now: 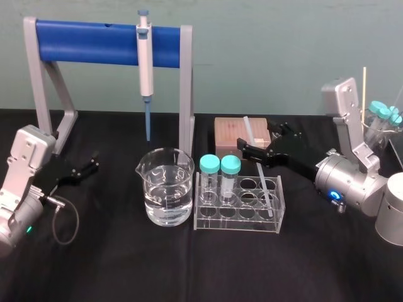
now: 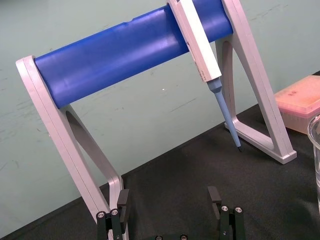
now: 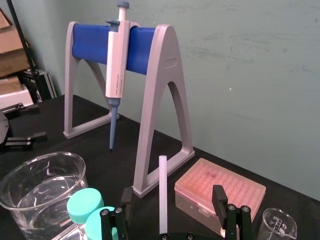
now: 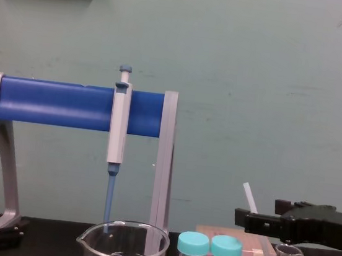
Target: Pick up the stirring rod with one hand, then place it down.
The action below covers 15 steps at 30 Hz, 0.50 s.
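The stirring rod is a thin white translucent stick that stands tilted in a hole of the clear tube rack, with its top leaning back over the pink box. My right gripper is open around the rod's upper part. In the right wrist view the rod rises between the two fingers and touches neither. The chest view shows the rod's top poking up above the right gripper. My left gripper rests open and empty at the left, near the stand's foot; its black fingers hold nothing.
A grey and blue pipette hangs on the blue-bar stand. A glass beaker of water stands beside the rack, which holds two teal-capped tubes. Behind the rack sit a pink tip box and a small beaker.
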Motion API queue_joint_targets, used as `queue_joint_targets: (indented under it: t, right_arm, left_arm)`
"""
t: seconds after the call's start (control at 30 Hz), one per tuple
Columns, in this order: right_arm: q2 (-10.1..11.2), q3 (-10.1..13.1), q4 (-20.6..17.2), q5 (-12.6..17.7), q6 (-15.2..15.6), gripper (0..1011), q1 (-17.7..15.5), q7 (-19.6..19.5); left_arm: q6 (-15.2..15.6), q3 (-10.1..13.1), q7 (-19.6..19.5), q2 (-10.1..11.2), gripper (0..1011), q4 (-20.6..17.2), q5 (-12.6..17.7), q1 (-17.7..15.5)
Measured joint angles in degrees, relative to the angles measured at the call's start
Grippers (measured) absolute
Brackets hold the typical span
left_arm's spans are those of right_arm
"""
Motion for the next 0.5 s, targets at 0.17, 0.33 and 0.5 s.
queue_joint_targets:
  t: [0.17, 0.33, 0.5]
  right_arm:
    - [-0.4, 0.0, 0.7, -0.6, 0.4, 1003, 0.2, 0.1]
    - [-0.8, 0.1, 1.1, -1.2, 0.8, 1003, 0.3, 0.1]
    - [-0.9, 0.2, 1.1, -1.4, 0.8, 1003, 0.3, 0.1]
  left_arm:
    - [0.0, 0.0, 0.0, 0.0, 1000, 0.0, 0.0, 0.0]
    - [0.0, 0.0, 0.0, 0.0, 1000, 0.0, 0.0, 0.0]
    - [0.0, 0.0, 0.0, 0.0, 1001, 0.0, 0.0, 0.0]
